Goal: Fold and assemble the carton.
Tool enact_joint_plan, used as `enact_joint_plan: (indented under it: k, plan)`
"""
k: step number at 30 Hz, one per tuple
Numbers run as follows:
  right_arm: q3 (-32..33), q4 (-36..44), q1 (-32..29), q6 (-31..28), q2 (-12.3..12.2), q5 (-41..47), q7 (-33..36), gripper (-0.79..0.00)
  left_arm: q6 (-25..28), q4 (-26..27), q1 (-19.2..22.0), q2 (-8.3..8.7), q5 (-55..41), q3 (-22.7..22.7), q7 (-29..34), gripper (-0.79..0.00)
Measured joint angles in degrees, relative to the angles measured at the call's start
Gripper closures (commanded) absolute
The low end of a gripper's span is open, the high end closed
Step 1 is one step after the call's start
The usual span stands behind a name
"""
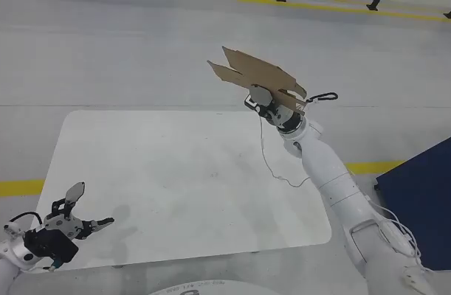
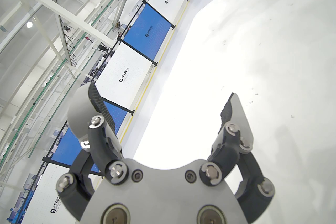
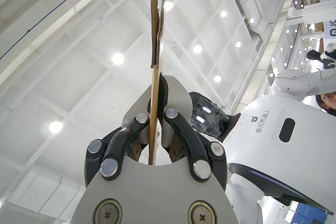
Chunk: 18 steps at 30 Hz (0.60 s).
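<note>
R gripper (image 1: 263, 97) is clamped on the flat carton (image 1: 256, 71) near its edge, holding it in the air just past the table's (image 1: 173, 169) far edge, ~1 o'clock. L gripper (image 1: 90, 208) hangs at ~8 o'clock, fingers wide apart, holding nothing. Step looks like carton lifted, not yet folded. Next prob. needs the carton over the table & the L arm taking a free panel.

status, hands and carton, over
Right hand shut on flat carton, held up at table's far edge. Left hand open, empty, over near corner. Cable hangs from right arm.
</note>
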<state>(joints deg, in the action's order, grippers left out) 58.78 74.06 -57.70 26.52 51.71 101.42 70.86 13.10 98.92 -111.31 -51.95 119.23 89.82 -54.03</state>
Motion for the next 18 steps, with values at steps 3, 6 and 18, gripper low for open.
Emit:
enact_joint_plan:
  k: [3, 6, 18]
  plan:
    - [0.0, 0.0, 0.0, 0.0, 0.0, 0.0, 0.0, 0.0, 0.0, 0.0, 0.0, 0.0, 0.0, 0.0, 0.0, -0.785]
    - [-0.5, 0.9, -0.7, 1.8, 0.2, 1.6, -1.2, 0.0, 0.0, 0.0, 0.0, 0.0, 0.0, 0.0, 0.0, -0.785]
    - [-6.8, 1.0, 2.1, 31.6, 0.9, 33.0, -25.9, 0.0, 0.0, 0.0, 0.0, 0.0, 0.0, 0.0, 0.0, -0.785]
